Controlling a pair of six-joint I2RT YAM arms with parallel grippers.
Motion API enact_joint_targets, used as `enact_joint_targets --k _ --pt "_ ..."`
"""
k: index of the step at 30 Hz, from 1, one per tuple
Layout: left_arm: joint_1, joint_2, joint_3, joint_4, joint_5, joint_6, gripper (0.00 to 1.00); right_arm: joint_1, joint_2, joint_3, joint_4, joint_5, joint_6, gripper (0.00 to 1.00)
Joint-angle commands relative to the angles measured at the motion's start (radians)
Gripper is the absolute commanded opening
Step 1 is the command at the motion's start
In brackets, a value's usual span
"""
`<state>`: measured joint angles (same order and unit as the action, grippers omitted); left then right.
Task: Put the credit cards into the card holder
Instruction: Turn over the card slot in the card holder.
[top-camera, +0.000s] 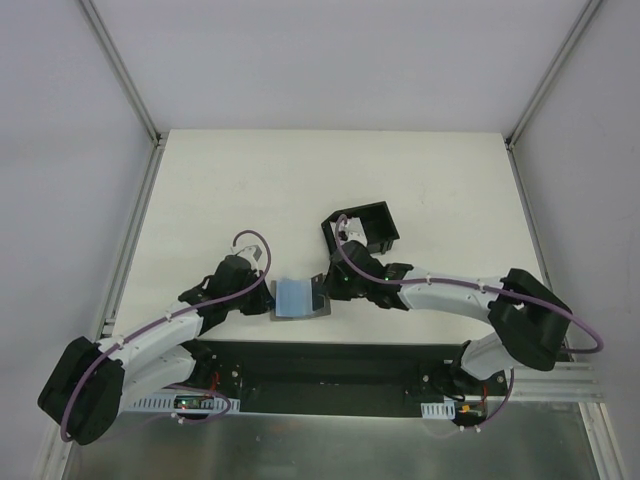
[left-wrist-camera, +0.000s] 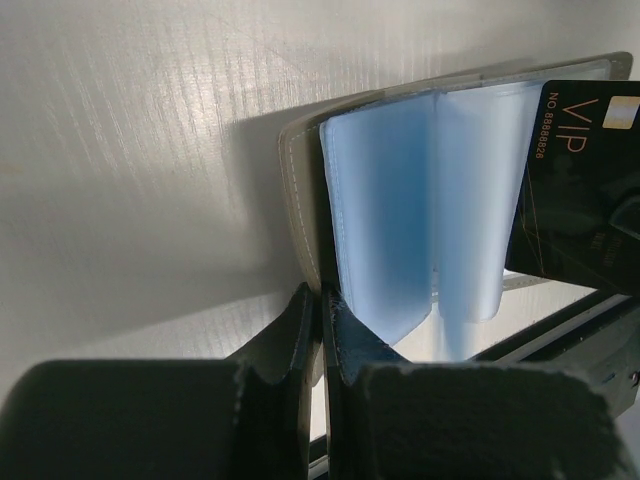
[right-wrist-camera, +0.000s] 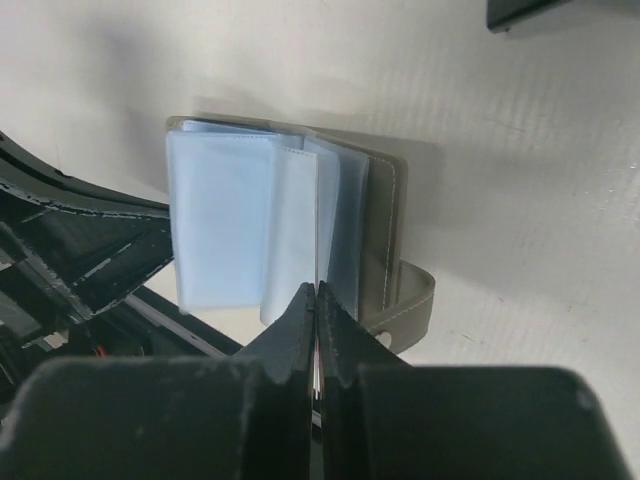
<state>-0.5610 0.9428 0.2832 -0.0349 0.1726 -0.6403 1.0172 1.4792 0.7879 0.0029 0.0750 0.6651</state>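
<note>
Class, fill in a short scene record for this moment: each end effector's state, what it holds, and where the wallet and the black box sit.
left end effector: shut, pinching the cover edge of the grey wallet
right end effector: shut on a dark credit card marked VIP, held upright over the wallet
grey wallet: lying open on the table between the arms, blue sleeves showing
black box: open-topped, beyond the wallet, apart from it
task status: held card not yet in the card holder
</note>
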Motion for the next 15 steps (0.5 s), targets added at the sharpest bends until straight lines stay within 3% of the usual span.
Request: enact_joint_targets --k 1,8,11,15 --pt "0.009 0.014 0.004 -0.016 0.013 0.016 0.00 0.017 0.024 0.062 0.074 -0.035 0.016 0.01" --pt "0.009 0.043 0.025 -0.008 0.011 0.021 0.00 0.023 0.084 0.103 0.107 -0.064 -0.016 0.00" --pt "0.009 0.066 0.030 -0.002 0.005 0.014 0.00 0.012 0.078 0.111 0.160 -0.170 -0.016 0.00" --pt "0.009 0.068 0.033 0.000 0.007 0.011 0.00 0.003 0.090 0.152 0.022 -0.106 -0.038 0.00"
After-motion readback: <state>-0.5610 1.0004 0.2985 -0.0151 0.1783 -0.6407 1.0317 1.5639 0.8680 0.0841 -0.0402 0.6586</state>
